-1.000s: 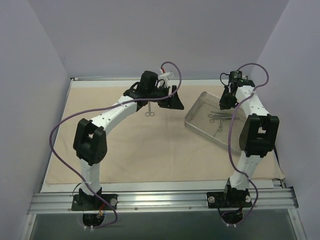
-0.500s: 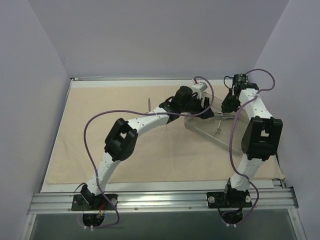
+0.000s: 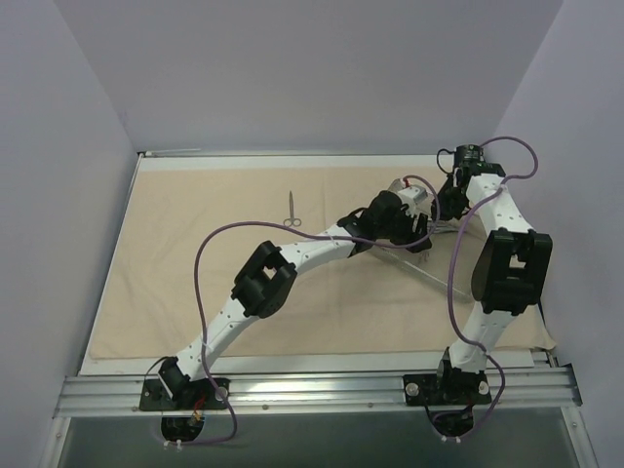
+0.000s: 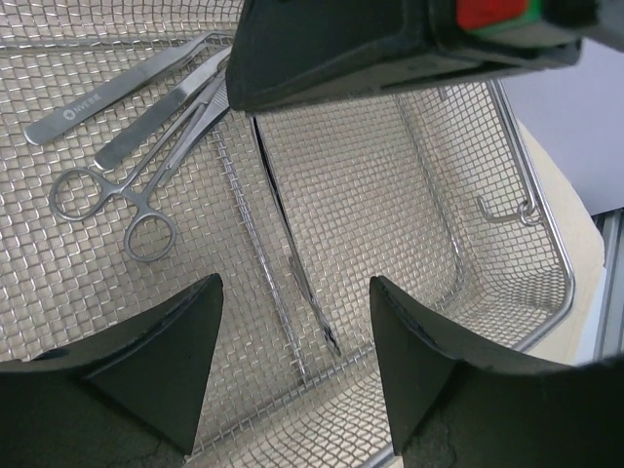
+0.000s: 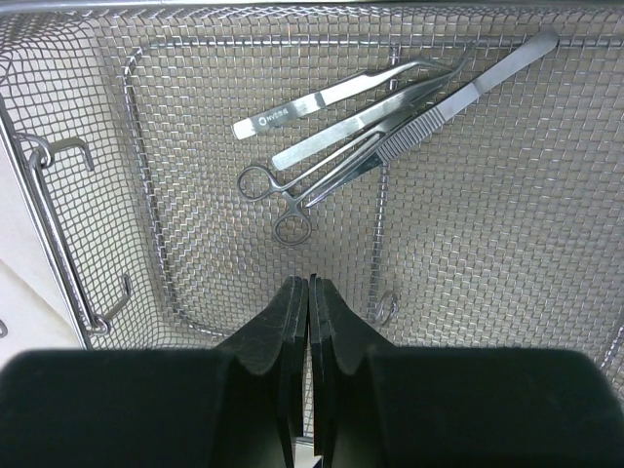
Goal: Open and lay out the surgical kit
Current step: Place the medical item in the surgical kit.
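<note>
The beige cloth (image 3: 195,253) lies spread over the table. One pair of scissors (image 3: 291,210) lies on it at the back centre. The mesh tray (image 3: 431,266) sits at the right, partly hidden by my arms. My left gripper (image 3: 411,232) hangs open and empty over the tray (image 4: 546,224). Below it lie tweezers (image 4: 117,93) and ring-handled forceps (image 4: 107,195). My right gripper (image 3: 447,207) is shut on a pair of scissors, holding them well above the mesh floor. Tweezers (image 5: 322,97) and forceps (image 5: 292,195) lie beyond them.
The right gripper's black body (image 4: 390,39) fills the top of the left wrist view, close above my left fingers. The tray has wire handles (image 5: 58,234) at its ends. Purple cables loop over both arms. Lilac walls stand around the table.
My left arm has swung right from the cloth's back centre to over the tray, leaving the scissors lying on the cloth. The right gripper has barely moved.
</note>
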Action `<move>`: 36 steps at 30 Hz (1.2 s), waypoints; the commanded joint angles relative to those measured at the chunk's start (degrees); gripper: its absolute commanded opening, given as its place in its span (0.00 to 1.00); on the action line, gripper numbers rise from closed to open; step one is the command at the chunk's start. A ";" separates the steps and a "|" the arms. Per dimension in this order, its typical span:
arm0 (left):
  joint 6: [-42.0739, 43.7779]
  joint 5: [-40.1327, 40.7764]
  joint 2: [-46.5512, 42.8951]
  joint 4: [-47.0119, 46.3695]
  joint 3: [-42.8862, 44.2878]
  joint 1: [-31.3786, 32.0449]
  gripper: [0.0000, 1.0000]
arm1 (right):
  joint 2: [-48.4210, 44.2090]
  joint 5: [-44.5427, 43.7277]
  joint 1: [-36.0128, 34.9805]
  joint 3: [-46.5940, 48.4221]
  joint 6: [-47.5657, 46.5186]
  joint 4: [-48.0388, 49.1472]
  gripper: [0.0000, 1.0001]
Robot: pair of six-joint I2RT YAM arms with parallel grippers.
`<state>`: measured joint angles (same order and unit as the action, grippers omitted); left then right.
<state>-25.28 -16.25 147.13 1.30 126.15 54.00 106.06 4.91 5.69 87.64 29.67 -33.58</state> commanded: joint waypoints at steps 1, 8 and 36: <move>0.14 1.05 2.37 1.42 5.59 0.49 0.70 | -4.28 -0.16 0.46 -0.88 1.18 -0.87 0.00; -1.88 1.49 7.11 1.78 10.95 0.85 0.66 | -5.51 0.10 0.46 -3.00 1.71 -0.17 0.00; -14.26 -22.24 -11.22 0.98 5.98 -11.01 0.02 | -12.19 5.72 4.77 17.83 -4.62 -11.50 0.69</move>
<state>-36.12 -34.17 147.09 4.86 134.69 47.05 98.19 8.86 10.55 102.94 26.48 -39.35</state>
